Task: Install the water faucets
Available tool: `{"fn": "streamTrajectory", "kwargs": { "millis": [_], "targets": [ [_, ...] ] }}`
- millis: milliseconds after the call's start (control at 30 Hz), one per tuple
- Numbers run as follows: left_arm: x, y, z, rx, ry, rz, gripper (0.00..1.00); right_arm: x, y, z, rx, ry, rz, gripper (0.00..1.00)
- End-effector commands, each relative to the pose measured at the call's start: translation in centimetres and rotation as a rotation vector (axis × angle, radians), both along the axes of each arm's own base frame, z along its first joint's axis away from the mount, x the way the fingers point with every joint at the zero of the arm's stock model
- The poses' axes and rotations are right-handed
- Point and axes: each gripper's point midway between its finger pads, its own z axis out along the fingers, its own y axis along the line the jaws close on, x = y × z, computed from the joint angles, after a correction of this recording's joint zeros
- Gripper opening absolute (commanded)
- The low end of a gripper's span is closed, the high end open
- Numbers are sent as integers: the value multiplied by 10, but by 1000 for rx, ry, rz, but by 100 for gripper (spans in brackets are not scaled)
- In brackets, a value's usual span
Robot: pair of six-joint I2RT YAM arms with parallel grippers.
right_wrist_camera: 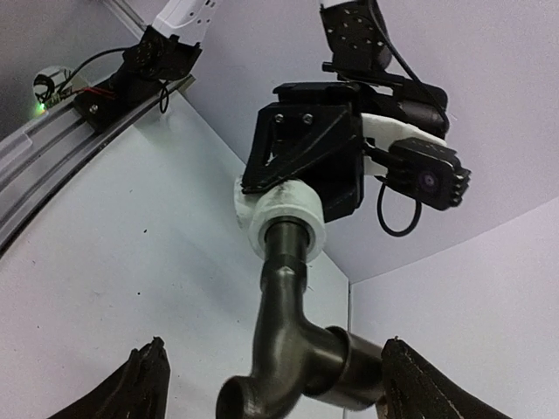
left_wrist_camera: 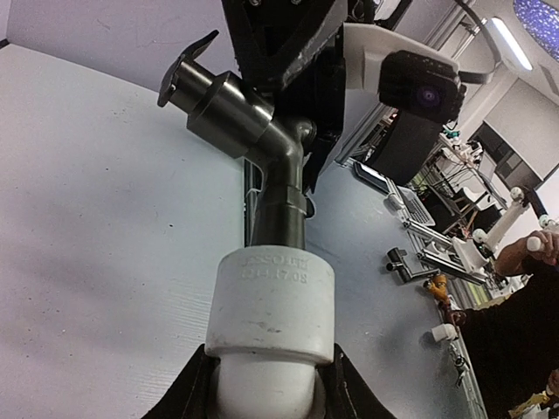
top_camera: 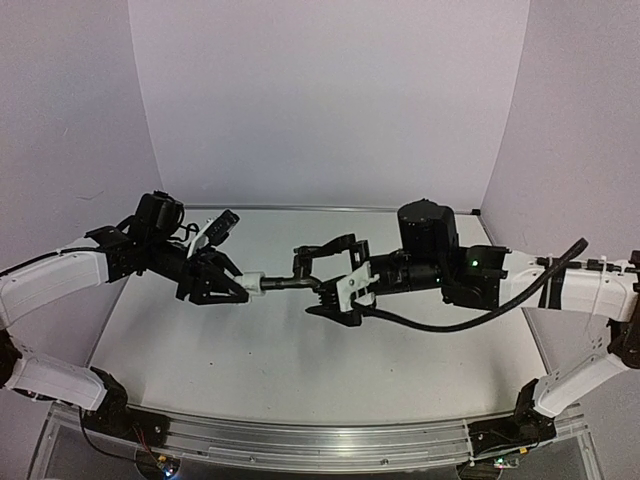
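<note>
A dark grey water faucet (top_camera: pixel 290 284) hangs level above the table between my two arms. Its threaded end sits in a white plastic fitting (top_camera: pixel 253 284). My left gripper (top_camera: pixel 235 285) is shut on that fitting (left_wrist_camera: pixel 275 301), with the faucet (left_wrist_camera: pixel 253 118) sticking out beyond it. My right gripper (top_camera: pixel 310 282) stands open around the faucet's body (right_wrist_camera: pixel 293 349). Its left finger (right_wrist_camera: pixel 144 384) is well clear of the metal, while its right finger (right_wrist_camera: pixel 428 384) is at the handle end. The white fitting (right_wrist_camera: pixel 288 218) shows in the left gripper's black jaws.
A silver rail (top_camera: pixel 300 440) runs along the table's near edge, carrying both arm bases. A black cable (top_camera: pixel 480 310) loops under the right arm. White walls close the back and sides. Beyond the table edge lie small parts (left_wrist_camera: pixel 410 262).
</note>
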Motion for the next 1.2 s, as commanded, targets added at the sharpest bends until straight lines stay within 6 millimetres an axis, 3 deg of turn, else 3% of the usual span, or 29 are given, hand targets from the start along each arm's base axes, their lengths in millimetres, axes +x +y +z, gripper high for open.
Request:
{"fn": "streamTrajectory", "kwargs": {
  "millis": [0,67,233,333,400,533,567,633,767,833,933,1000,1067,1100,1167],
  "targets": [
    [-8,0,32,-94,-23,-90,0,6,13,1,17,-155,-4,73],
    [-8,-1,31,-95,-21,-94,0,9,20,-1,14,-141,-19,58],
    [5,0,25,-51,-119,0,0,4,34,3,36,70,-5,45],
    [27,6,20,24,-278,160,0,6,44,-2,37,385,-56,13],
    [45,13,18,71,-377,272,0,7,48,-5,42,604,-60,0],
    [69,30,22,115,-537,454,0,10,49,10,39,1361,115,0],
    [73,34,26,116,-574,495,0,15,47,26,51,1556,169,0],
    [76,41,29,119,-609,541,0,36,50,31,57,1882,214,0],
    [69,44,33,100,-617,544,0,79,23,40,201,2196,293,20],
    [60,42,34,77,-599,513,0,97,2,40,296,2162,254,28],
    [50,38,34,45,-562,464,0,116,-26,38,435,1973,121,44],
    [45,36,36,28,-543,437,0,130,-35,22,462,1867,-65,56],
    [40,34,38,14,-532,413,0,139,-40,7,428,1652,-291,67],
    [37,33,39,5,-526,397,0,144,-42,14,432,1467,-373,72],
    [32,31,40,-6,-510,369,0,144,-46,4,346,1192,-535,77]
  ]
}}
